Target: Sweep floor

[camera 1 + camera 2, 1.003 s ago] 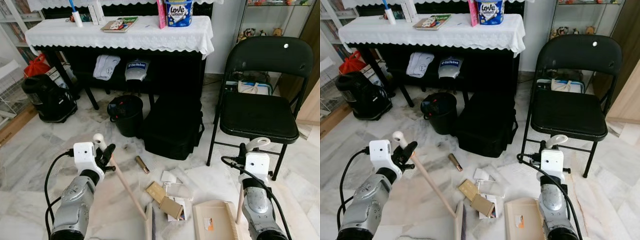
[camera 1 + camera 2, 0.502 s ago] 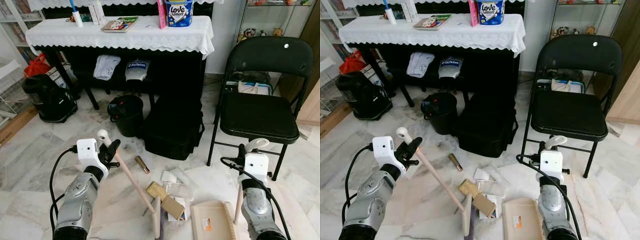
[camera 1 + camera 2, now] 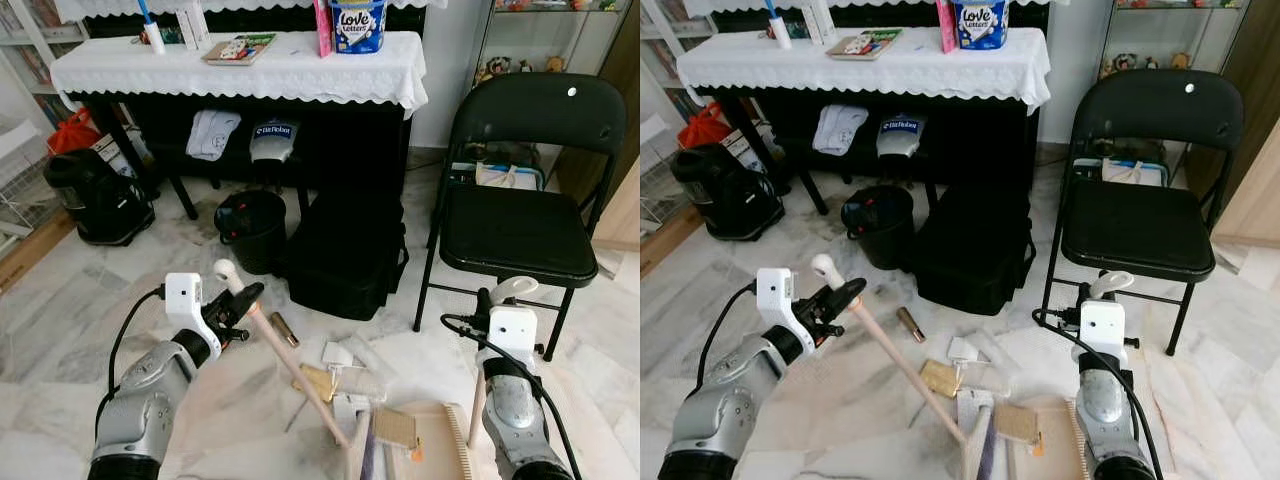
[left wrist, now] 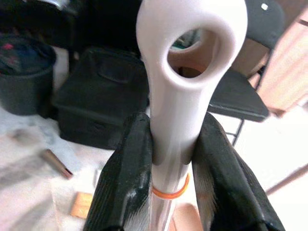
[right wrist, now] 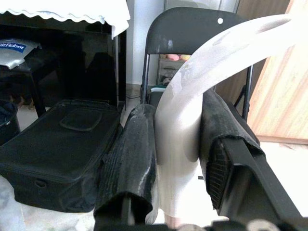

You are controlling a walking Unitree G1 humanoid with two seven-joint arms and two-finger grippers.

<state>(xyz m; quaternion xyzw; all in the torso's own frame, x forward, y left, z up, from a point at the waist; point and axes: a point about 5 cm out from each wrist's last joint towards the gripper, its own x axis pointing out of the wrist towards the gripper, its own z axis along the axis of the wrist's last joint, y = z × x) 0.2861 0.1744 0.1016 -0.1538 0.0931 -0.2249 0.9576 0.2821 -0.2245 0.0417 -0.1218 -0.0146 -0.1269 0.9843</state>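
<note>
My left gripper is shut on the broom handle, a wooden stick with a white looped end cap. The stick slants down to the broom head at the bottom centre, right beside the beige dustpan. One brown cardboard piece rests at the dustpan's mouth. My right gripper is shut on the dustpan's upright white handle. On the marble floor lie a brown tube, a flat cardboard piece and white paper scraps.
A black folding chair stands close on the right. A black bag and black bin sit ahead, under a table with a white cloth. A black appliance is at the far left.
My left gripper has swung the broom to the right; its head moved from bottom centre-left up to the dustpan, pushing a cardboard piece onto its mouth. The right arm has stayed put.
</note>
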